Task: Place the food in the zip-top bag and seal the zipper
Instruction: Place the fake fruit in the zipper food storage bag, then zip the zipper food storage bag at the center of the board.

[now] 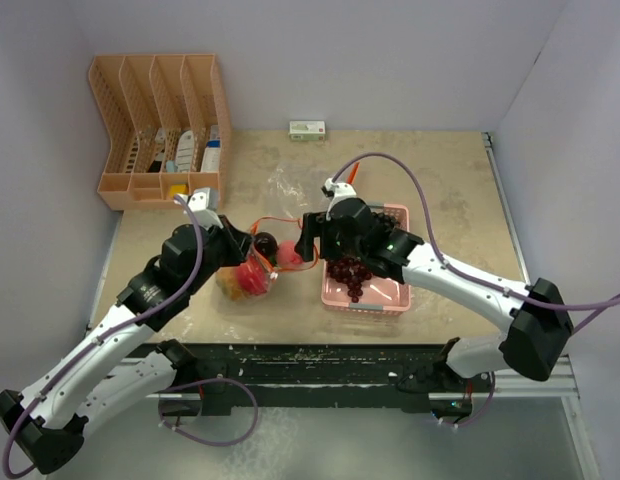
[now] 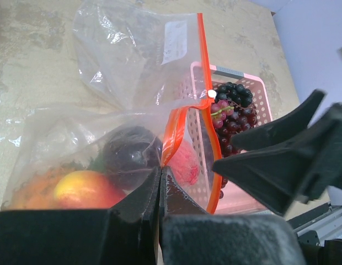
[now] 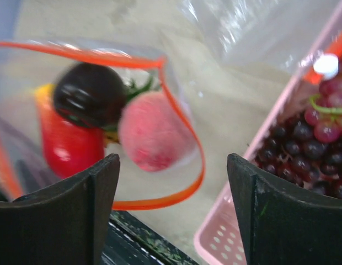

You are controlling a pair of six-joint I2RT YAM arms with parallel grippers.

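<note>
Grapes [image 2: 234, 98] in pink tray [image 2: 258, 81], left gripper [image 2: 160, 179] pinching zip-top bag [image 2: 132, 61], right gripper [image 3: 172, 204] spread

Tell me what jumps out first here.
The clear bag mid-table, orange zipper agape, holds a peach and a dark fruit, its edge pinched by the shut left pincer. The right pincer hangs open at its mouth. To the right, grapes lie in the pink tray.

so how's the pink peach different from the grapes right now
The pink peach lies inside the open bag; the grapes lie in the pink tray, outside the bag. The peach is one round pale pink piece; the grapes are bunches of many small dark purple and reddish berries. Both are toy fruit.
</note>
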